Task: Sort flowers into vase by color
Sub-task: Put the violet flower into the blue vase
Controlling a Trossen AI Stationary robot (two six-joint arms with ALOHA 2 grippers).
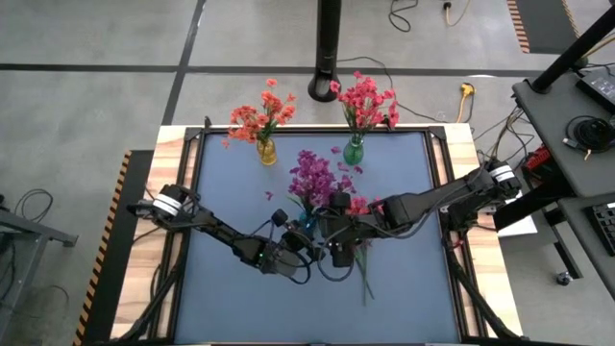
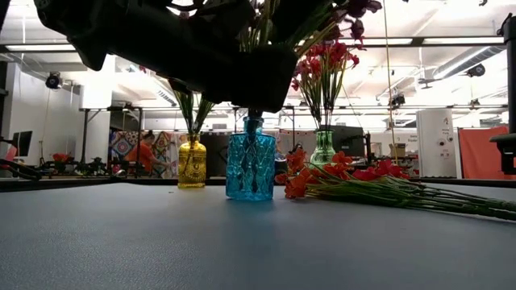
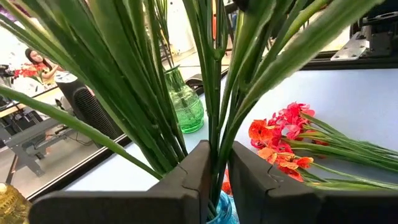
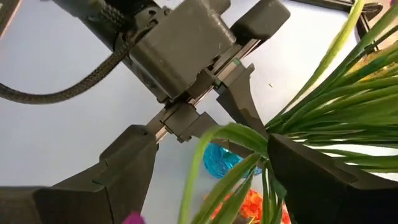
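Clearly, much of the sorting is done. An orange bunch (image 1: 259,116) is seated in the yellow vase (image 1: 266,151), and a red-pink bunch (image 1: 366,100) in the green vase (image 1: 354,151), both at the far side of the desk (image 1: 231,192). The purple flowers (image 1: 314,178) are gathered over the blue vase (image 2: 251,167) near the middle.

The left tool (image 3: 214,180) is seen pressed nearly together on a stem above the mouth of the blue vase, with many green stems (image 3: 155,93) bunched around it; which exact stem is pinched cannot be told. It is judged that a purple sprig is being seated or steadied in that vase.

The right tool (image 4: 205,168) is held spread, just beside the left tool, with leaves passing between its fingers; nothing is seen to be gripped by it.

Left to do: a loose bundle of red and orange sprigs (image 2: 355,181) lies flat on the desk beside the blue vase, its stems pointing away from it. These are judged to be unsorted, the orange ones due for the yellow vase and the red ones for the green.
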